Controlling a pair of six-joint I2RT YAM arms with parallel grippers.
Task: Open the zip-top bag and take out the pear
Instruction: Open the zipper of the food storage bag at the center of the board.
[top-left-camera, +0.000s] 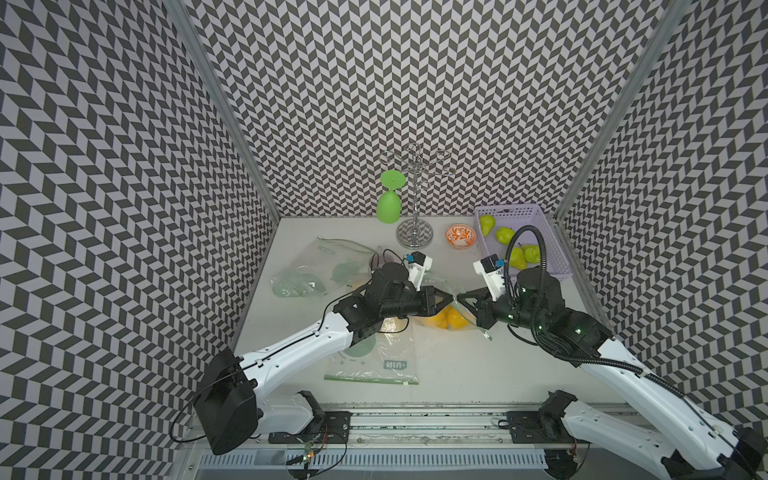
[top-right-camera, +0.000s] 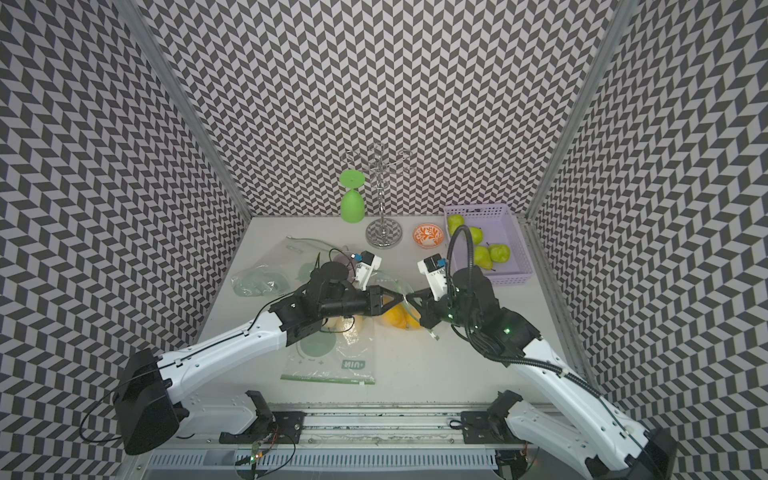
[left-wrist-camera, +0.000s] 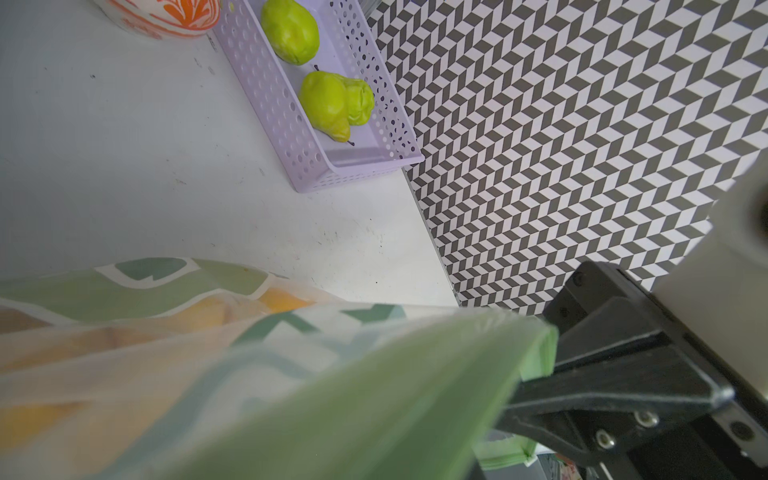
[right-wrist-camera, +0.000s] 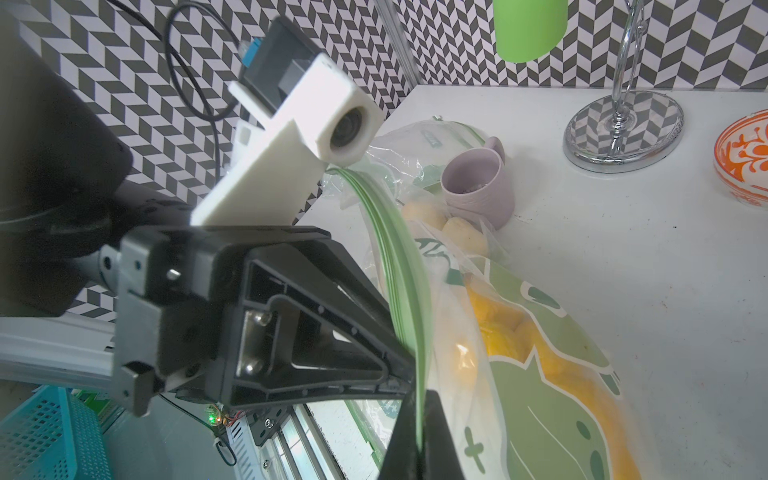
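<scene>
Right gripper (top-left-camera: 460, 297) clenched on the bag's (right-wrist-camera: 540, 374) green zip strip (right-wrist-camera: 409, 291), mid-table. Left gripper (top-left-camera: 449, 296) at the same strip; we can't tell its grip. Pear (top-left-camera: 455, 320) inside the bag, just near of both tips.

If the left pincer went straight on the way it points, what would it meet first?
Likely the bag's zip strip, right at the left pincer's tips; just beyond, the right pincer, shut on that strip.
</scene>
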